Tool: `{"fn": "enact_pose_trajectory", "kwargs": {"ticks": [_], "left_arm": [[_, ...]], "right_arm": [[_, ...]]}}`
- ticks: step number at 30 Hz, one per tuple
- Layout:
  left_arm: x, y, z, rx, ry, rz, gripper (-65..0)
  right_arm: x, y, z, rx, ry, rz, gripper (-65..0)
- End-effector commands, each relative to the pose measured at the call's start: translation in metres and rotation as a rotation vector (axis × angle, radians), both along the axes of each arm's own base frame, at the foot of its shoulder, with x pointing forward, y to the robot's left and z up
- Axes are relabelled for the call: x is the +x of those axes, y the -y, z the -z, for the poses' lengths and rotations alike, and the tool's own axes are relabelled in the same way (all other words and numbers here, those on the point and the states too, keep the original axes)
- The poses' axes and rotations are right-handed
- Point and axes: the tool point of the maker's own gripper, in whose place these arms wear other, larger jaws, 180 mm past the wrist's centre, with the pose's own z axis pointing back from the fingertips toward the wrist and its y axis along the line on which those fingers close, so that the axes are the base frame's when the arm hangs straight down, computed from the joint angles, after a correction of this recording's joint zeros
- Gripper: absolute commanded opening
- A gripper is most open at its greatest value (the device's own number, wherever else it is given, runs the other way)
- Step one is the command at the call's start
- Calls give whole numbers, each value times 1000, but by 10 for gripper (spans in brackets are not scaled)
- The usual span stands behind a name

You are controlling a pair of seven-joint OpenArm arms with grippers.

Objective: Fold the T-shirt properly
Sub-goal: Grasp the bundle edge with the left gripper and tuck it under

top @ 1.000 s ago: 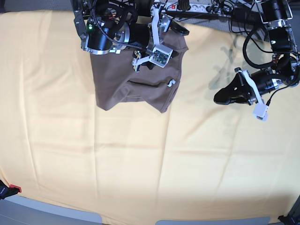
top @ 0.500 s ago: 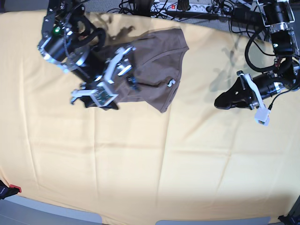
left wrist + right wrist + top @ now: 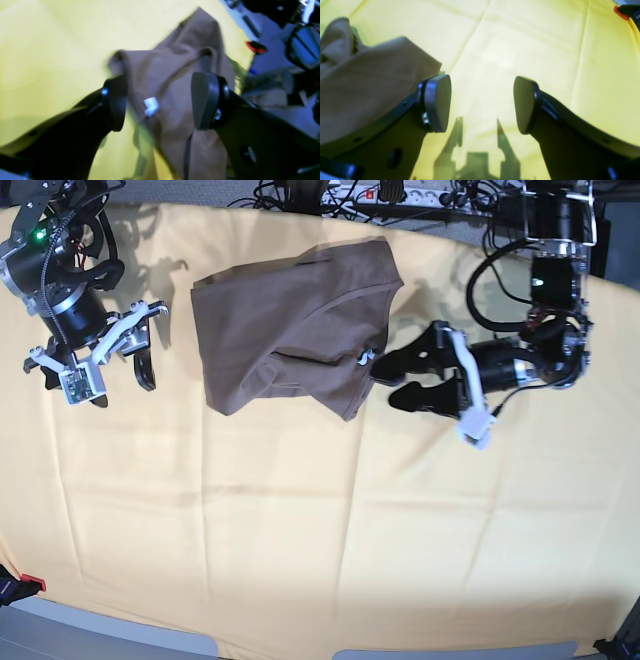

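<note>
Since a second ago the right gripper (image 3: 118, 370) has left the T-shirt (image 3: 290, 320): it was over the garment's upper part, passed across its near-left edge half a second ago, and now hangs clear of it toward the cloth's left edge, fingers spread wide with nothing between them. The left gripper (image 3: 385, 380) was parked a short way off the shirt's right side in the base view and closed; it has swung in to the shirt's edge, just beside the small white tag (image 3: 364, 358), fingers wide apart, holding nothing. The shirt itself has not shifted. It lies partly folded, a rumpled brown patch on the pale yellow cloth (image 3: 320, 530), in the upper middle of the base view. Its long axis runs from the lower left corner up toward the upper right corner, which nearly reaches the cloth's far edge; a fold ridge crosses its lower part. In the left wrist view, blurred, the brown fabric (image 3: 172, 82) fills the space beyond the two finger pads (image 3: 203, 100) with the white tag (image 3: 150, 106) between them; contact cannot be told. In the right wrist view a lobe of the shirt (image 3: 370, 75) sits behind one pad (image 3: 437, 102), with bare yellow cloth (image 3: 495, 50) ahead. Cables and a power strip (image 3: 400, 194) lie past the far edge; a red clip (image 3: 32, 583) sits at the near left corner.
</note>
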Motion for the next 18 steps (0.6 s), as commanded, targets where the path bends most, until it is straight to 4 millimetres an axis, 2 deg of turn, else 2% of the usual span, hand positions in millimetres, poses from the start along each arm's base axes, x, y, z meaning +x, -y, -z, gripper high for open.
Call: {"fn": "enact_pose_trajectory", "kwargs": {"ticks": [1,7,10,13,15,18], "left_arm": [[9,5,-13,-20,54,-5,-238],[35,22,-1,29,66,-135,-238],[38,30,5,19,45,-158,-238],[40,34,19,9,-5,-180,-238],[42,34,30,12,-46,-211,-238],[43,33,36,1,-68,-228,-238]], "right_arm": [[0,-2,-8,-1,33,-15,-234],[-14,-2,7,-2,-28,-17,-234],[-17,-2,9,-3,-38,-17,-234],[-17,-2,9,-3,-37,-19,-234],[-17,-3,9,-7,-37,-25,-234],[-17,-3,9,-5,-36,-25,-234]]}}
